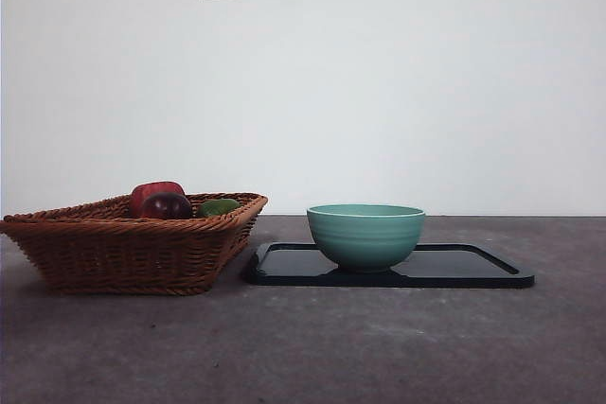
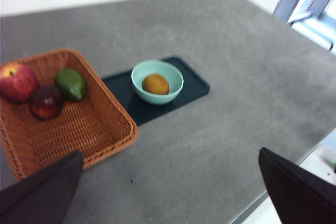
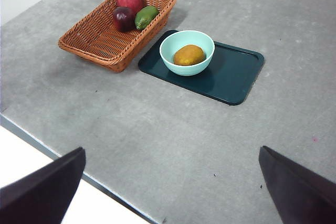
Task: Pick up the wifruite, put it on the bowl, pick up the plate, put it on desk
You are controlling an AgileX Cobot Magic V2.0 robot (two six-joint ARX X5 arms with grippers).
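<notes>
Wifruite (image 3: 189,55): lying in teal bowl (image 3: 187,52) on dark tray (image 3: 236,77) mid-counter (image 3: 157,140) beside basket (image 3: 100,38); both grippers' fingers apart, well clear; next, likely grasping the tray's rim.

My desk (image 3: 157,145) looks matt and mottled grey, the basket (image 3: 100,40) woven wicker (rough), the tray (image 1: 473,267) glossy dark, the bowl (image 1: 365,234) smooth with faint ridges, the fruit (image 3: 189,55) dull-skinned.

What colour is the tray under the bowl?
Dark teal-green tray, nearly black from the front; the right wrist view shows it best, beneath the bowl.
</notes>
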